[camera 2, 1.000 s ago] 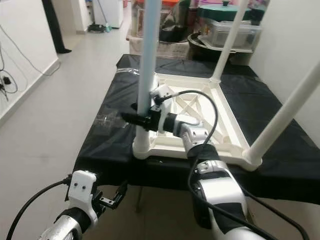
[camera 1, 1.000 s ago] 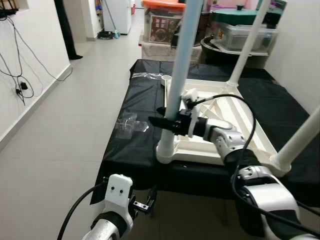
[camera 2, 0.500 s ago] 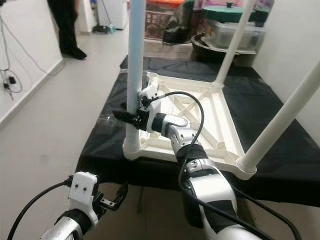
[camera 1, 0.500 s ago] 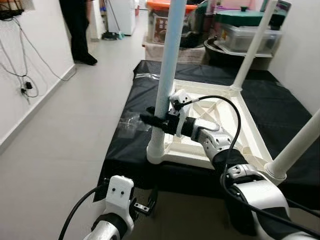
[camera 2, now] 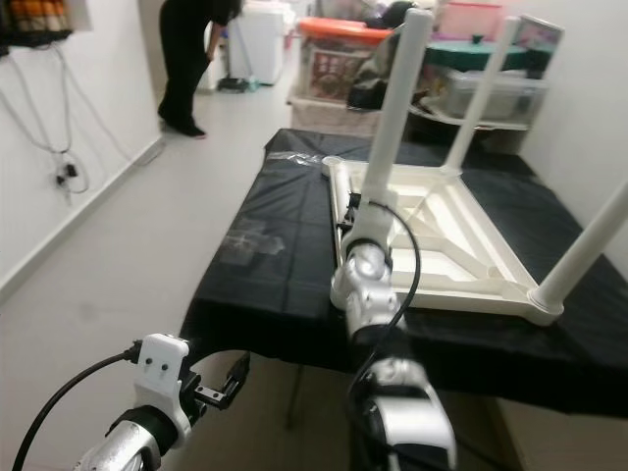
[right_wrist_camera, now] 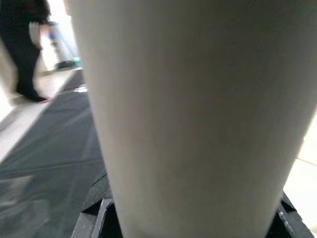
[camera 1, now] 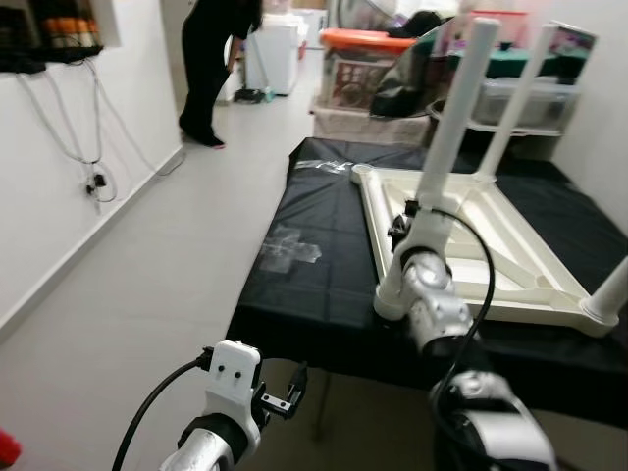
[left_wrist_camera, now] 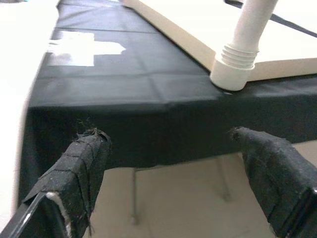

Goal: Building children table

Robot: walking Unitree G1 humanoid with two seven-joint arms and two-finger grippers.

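An upside-down white children's table (camera 1: 510, 270) lies on a black cloth (camera 1: 314, 294). Its near left leg (camera 1: 444, 157) rises tilted from its corner socket (camera 1: 391, 302). My right gripper (camera 1: 402, 226) is shut around the lower part of this leg, which is pressed between the black fingers in the right wrist view (right_wrist_camera: 198, 114). A far leg (camera 1: 520, 98) and a near right leg (camera 1: 613, 289) also stand up. My left gripper (camera 1: 287, 392) hangs open and empty in front of the cloth's front edge. The left wrist view looks past its fingers (left_wrist_camera: 74, 168) to the socket (left_wrist_camera: 235, 69).
Strips of clear tape are stuck on the cloth to the left of the table. Storage boxes (camera 1: 368, 69) are stacked behind. A person in black (camera 1: 211, 69) stands at the back left. A white wall with cables (camera 1: 88, 167) runs along the left.
The camera has shifted, so the whole scene sits differently. My right arm now reaches straight ahead, still holding the leg. The person in black now stands farther into view.
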